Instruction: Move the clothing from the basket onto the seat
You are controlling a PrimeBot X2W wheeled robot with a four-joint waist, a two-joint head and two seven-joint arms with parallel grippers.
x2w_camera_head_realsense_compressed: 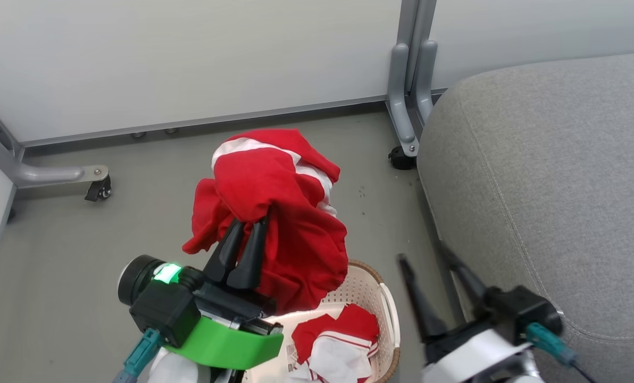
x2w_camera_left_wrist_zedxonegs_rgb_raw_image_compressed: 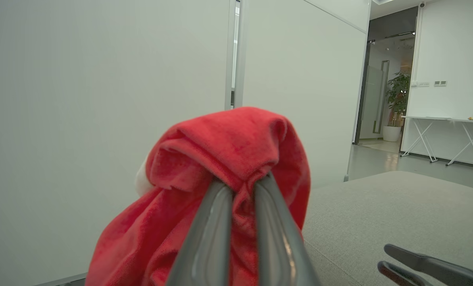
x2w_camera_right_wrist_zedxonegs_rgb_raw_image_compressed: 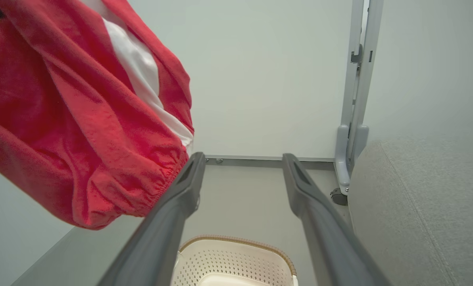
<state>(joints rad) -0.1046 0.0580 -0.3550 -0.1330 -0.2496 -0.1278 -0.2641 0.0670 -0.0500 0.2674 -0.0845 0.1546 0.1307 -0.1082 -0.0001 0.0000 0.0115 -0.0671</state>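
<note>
My left gripper (x2w_camera_head_realsense_compressed: 249, 223) is shut on a plain red garment (x2w_camera_head_realsense_compressed: 274, 202) with white bands, held up above the basket (x2w_camera_head_realsense_compressed: 386, 314). The left wrist view shows the red fabric (x2w_camera_left_wrist_zedxonegs_rgb_raw_image_compressed: 228, 151) bunched over the closed fingers (x2w_camera_left_wrist_zedxonegs_rgb_raw_image_compressed: 212, 222). A second red-and-white garment (x2w_camera_head_realsense_compressed: 338, 340) lies inside the cream perforated basket. My right gripper (x2w_camera_head_realsense_compressed: 423, 258) stands open with nothing in it, between the basket and the grey seat (x2w_camera_head_realsense_compressed: 551, 186). In the right wrist view the hanging red garment (x2w_camera_right_wrist_zedxonegs_rgb_raw_image_compressed: 81, 119) fills the upper left, the basket rim (x2w_camera_right_wrist_zedxonegs_rgb_raw_image_compressed: 236, 240) lies below, and the seat (x2w_camera_right_wrist_zedxonegs_rgb_raw_image_compressed: 427, 206) is at the right.
White partition panels close off the back, with grey metal feet on castors (x2w_camera_head_realsense_compressed: 402, 157) (x2w_camera_head_realsense_compressed: 99, 189) on the grey floor. The seat's rounded edge runs close beside the basket. Farther off stands a folding table (x2w_camera_left_wrist_zedxonegs_rgb_raw_image_compressed: 443, 119) beside a potted plant (x2w_camera_left_wrist_zedxonegs_rgb_raw_image_compressed: 397, 95).
</note>
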